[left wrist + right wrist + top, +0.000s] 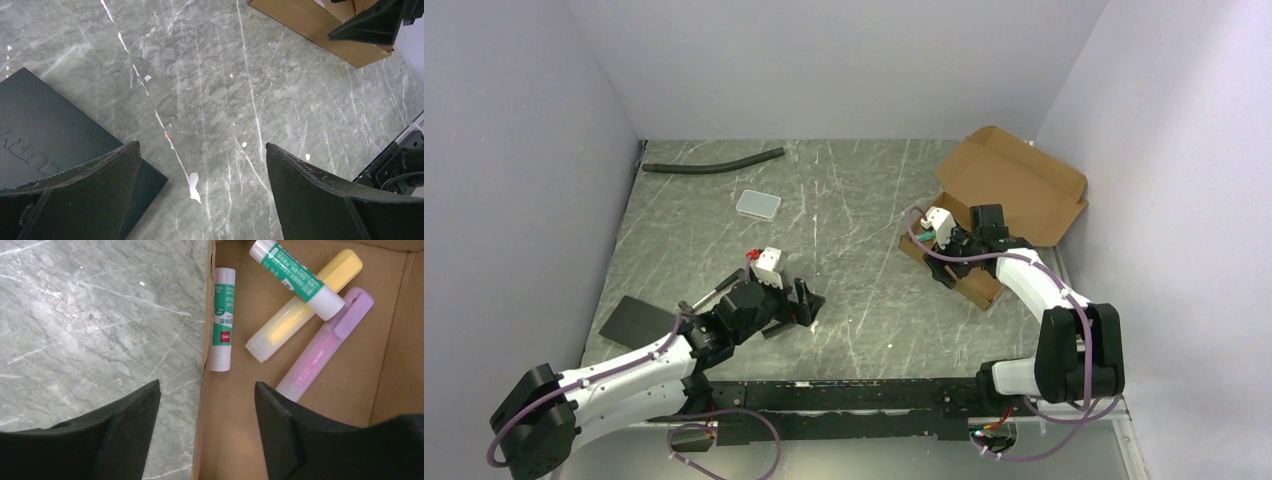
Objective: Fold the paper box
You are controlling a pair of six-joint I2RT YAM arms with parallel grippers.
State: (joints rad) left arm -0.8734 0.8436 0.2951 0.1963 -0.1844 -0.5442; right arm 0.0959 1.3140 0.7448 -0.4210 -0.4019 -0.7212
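The paper box (1014, 185) sits lid-open at the worktop's (844, 200) far right. Right fingers (135, 410) are apart, straddling one side wall. Left fingers (300, 170) are wide apart over the worktop, holding nothing.

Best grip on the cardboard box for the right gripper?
The thin side wall of the box, from above, one finger either side. It stands upright as a narrow edge, and the open right gripper straddles it. Keep the inside finger clear of the glue stick lying by that wall.
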